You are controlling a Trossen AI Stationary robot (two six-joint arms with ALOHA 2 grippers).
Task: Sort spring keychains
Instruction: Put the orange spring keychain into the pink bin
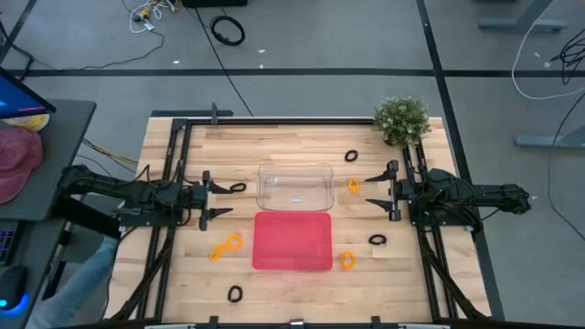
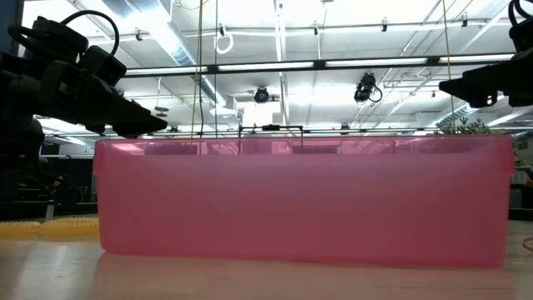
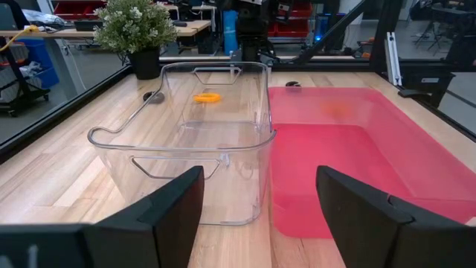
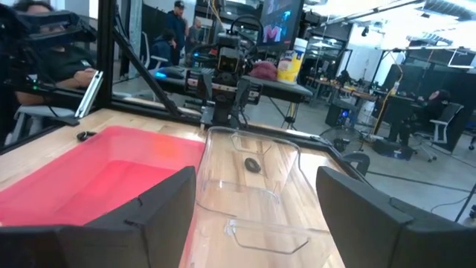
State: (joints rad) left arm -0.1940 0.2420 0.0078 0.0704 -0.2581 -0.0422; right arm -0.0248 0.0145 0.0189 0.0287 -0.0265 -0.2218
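We are just getting started, and as far as we can tell no sorting is done yet. The clear tub [image 1: 294, 185] and the red tray [image 1: 292, 241] are sitting side by side in the middle of the table [image 1: 183, 274], and both are looking empty.

All the little spring keychains are lying out on the wood. We are counting four orange ones: two on the left of the red tray [image 1: 226, 246], one by its near right corner [image 1: 346, 260], and one just right of the clear tub [image 1: 354, 185]. We are counting four black ones: one just left of the tub [image 1: 238, 187], one near the front edge [image 1: 235, 294], one on the right [image 1: 377, 240], and one far back by the small plant [image 1: 352, 156].

Our left gripper [image 1: 216, 193] is waiting at the left of the tub with its fingers spread wide and holding nothing. Our right gripper [image 1: 377, 188] is waiting at the right of the tub, also spread wide and empty, with the orange keychain close by.

So all eight keychains are waiting to be picked up and dropped in by color.
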